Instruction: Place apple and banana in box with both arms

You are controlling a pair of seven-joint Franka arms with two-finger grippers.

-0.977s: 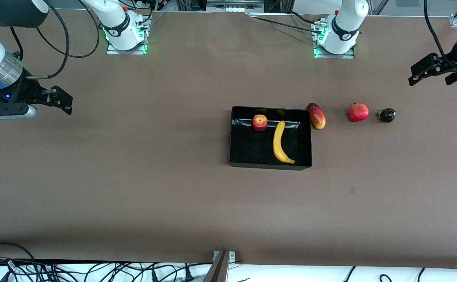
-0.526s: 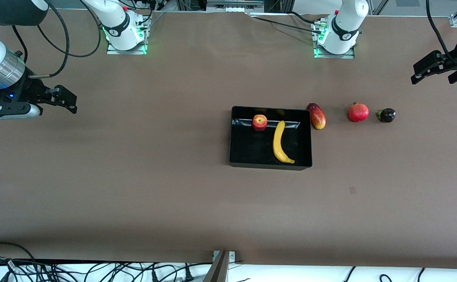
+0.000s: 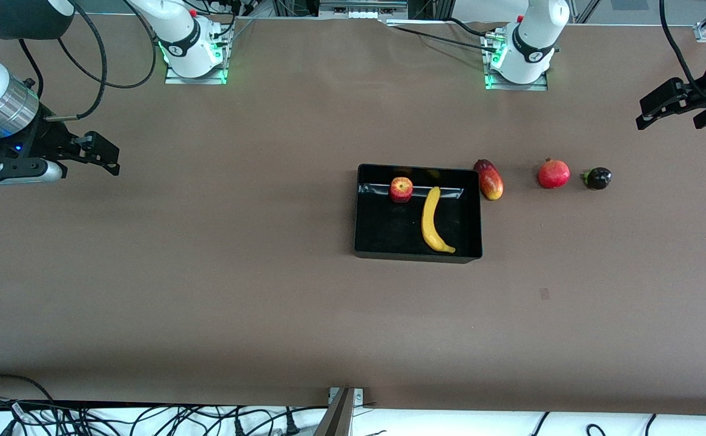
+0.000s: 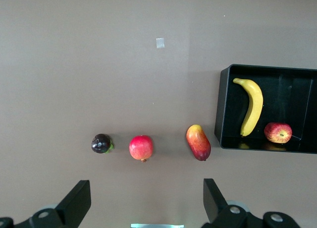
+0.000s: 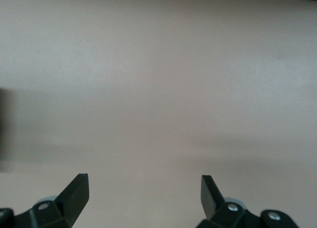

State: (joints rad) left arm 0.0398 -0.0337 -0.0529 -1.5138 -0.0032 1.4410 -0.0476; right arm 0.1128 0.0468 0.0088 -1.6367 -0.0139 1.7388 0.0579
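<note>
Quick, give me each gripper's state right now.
Left gripper: open, holding nothing, over bare table at the left arm's end.
Right gripper: open, holding nothing, over bare table at the right arm's end.

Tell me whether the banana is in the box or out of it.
In. The banana lies on the floor of the box, inside its walls, beside the apple; the left wrist view agrees.
</note>
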